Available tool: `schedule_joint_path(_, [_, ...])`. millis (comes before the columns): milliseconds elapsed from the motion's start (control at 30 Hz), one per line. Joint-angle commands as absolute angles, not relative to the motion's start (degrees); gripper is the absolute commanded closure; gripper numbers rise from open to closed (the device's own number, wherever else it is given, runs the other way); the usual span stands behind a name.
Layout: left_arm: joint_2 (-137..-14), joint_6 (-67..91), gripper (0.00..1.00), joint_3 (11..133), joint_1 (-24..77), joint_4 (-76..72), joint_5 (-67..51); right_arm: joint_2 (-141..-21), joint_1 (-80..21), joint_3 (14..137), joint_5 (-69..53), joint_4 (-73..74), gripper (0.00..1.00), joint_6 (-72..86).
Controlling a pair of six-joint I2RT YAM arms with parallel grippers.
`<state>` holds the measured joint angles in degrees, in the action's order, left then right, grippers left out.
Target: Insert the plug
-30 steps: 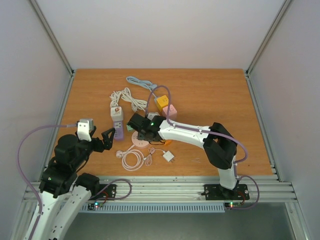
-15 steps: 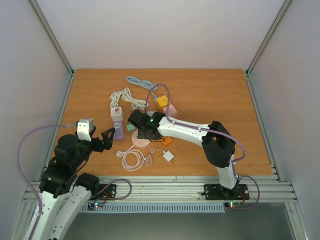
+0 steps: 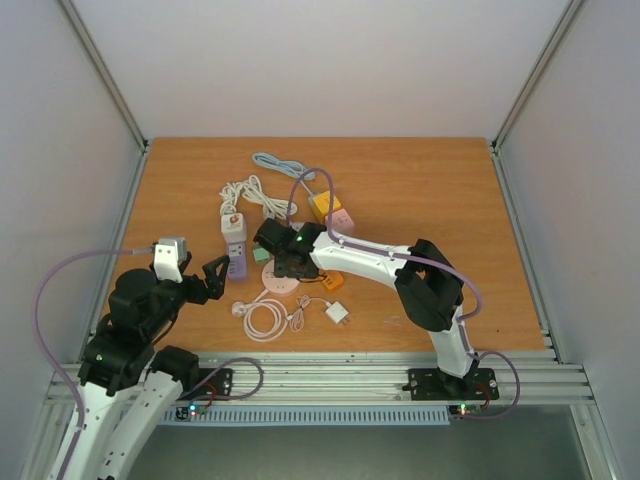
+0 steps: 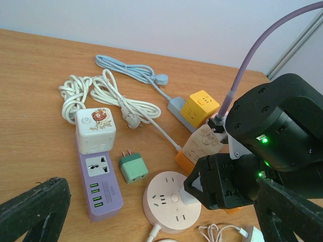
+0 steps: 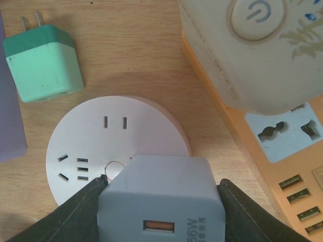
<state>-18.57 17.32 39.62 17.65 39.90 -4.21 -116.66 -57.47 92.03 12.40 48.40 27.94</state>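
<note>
Clamped by its two flanks in the half-closed right gripper [image 5: 161, 185]: the grey charger plug [image 5: 161, 214], hovering over the right part of the round pink socket [image 5: 91, 151], left of the bench's middle and closer to the near edge than the far one. Hanging wide open and holding nothing, by the left edge: the left gripper [image 3: 208, 279].

Judged to be the alignment step, just ahead of the push. Cannot tell the prongs' position (hidden under the plug's own body), so go by the body's outline instead. Shift the plug toward the pair of straight slots [image 5: 114, 122] on the far side of the socket face, the likely target. Square its long side to that pair, then lower straight down without tilt. Press gently, then back off and re-centre on meeting early resistance. Mind the orange power strip [image 5: 282, 151] close on the right and the green adapter [image 5: 43, 63] on the left, both near enough to be nudged. Expect a light socket to slide under a skewed push.
</note>
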Motion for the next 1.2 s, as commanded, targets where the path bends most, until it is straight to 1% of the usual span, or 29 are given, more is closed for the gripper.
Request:
schedule_joint_path(0, [-18.1, 16.5, 0.01, 39.0, 17.6, 38.4, -3.6, -120.8, -57.7, 87.4, 13.9, 58.1, 0.57, 25.0])
schedule_joint_path(400, [-18.6, 16.7, 0.01, 39.1, 17.7, 38.3, -3.9, -115.3, -56.3, 84.6, 10.4, 59.0, 0.53, 17.1])
schedule_joint_path(533, [-18.8, 16.7, 0.01, 39.0, 17.6, 38.3, -3.9, -115.2, -55.7, 84.9, 11.1, 58.7, 0.5, 15.2])
schedule_joint_path(633, [-18.9, 16.7, 0.01, 39.0, 17.6, 38.4, -3.9, -115.1, -55.8, 85.5, 10.5, 58.0, 0.43, 13.8])
schedule_joint_path(767, [-19.1, 16.7, 0.01, 39.1, 17.6, 38.5, -3.7, -113.0, -55.8, 85.4, 9.5, 56.1, 0.25, 13.1])
schedule_joint_path(833, [-19.2, 16.7, 0.01, 39.1, 17.6, 38.5, -3.8, -111.0, -55.8, 84.8, 8.5, 54.3, 0.19, 12.6])
schedule_joint_path(900, [-19.5, 16.6, 0.01, 39.2, 17.7, 38.5, -4.4, -108.5, -55.8, 83.1, 4.8, 49.9, 0.14, 10.1])
schedule_joint_path(1000, [-20.1, 16.3, 0.01, 39.6, 17.6, 38.5, -5.4, -105.4, -55.8, 80.6, 1.5, 45.7, 0.1, 9.2])
schedule_joint_path(1167, [-20.9, 16.0, 0.01, 39.8, 17.6, 38.8, -6.0, -100.0, -55.8, 76.8, 7.0, 44.9, 0.08, 8.8])
